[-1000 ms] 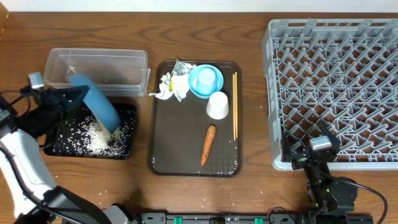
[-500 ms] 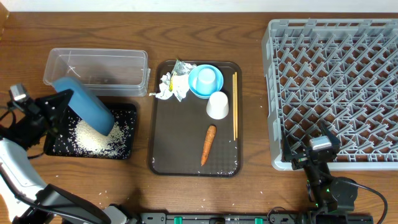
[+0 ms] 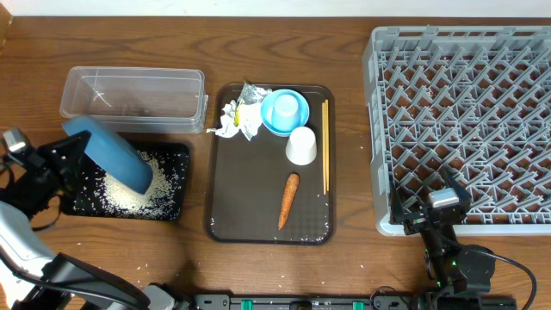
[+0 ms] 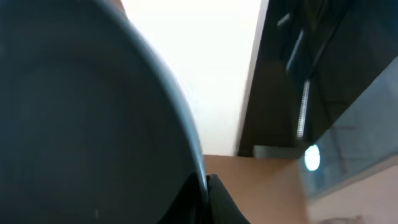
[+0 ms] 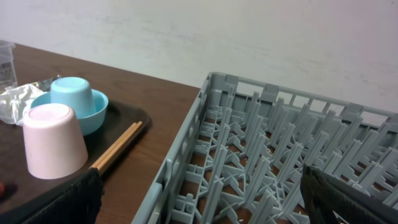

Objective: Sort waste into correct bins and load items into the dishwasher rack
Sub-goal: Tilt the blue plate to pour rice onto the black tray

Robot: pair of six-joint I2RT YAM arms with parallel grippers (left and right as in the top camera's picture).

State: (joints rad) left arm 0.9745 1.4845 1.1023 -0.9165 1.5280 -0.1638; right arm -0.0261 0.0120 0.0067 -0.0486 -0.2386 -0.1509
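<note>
Rice-tipping appeared under way. The grey dishwasher rack point(image 3: 461, 120) sat just ahead of the open, empty right claw point(image 3: 435, 211). The left claw point(image 3: 76, 153) gripped the blue bowl point(image 3: 116, 159), tilted over the black tray point(image 3: 182, 172) of rice point(image 3: 129, 194) beneath it. Next it likely needed setting down. Wooden tabletop point(image 3: 344, 267); white wall point(image 5: 186, 37).

Two bowls: big bowl point(image 3: 110, 155), small bowl point(image 3: 267, 121); two cups: pink cup point(image 3: 301, 146), blue cup point(image 3: 285, 108); two chopsticks point(image 3: 325, 146); one carrot point(image 3: 289, 199); one tissue point(image 3: 231, 119); one wrapper point(image 3: 251, 93); one tub point(image 3: 138, 93); two trays: black tray point(image 3: 82, 203), brown tray point(image 3: 245, 185); one rack point(image 3: 456, 103); rice grains point(image 3: 129, 195) beyond counting
</note>
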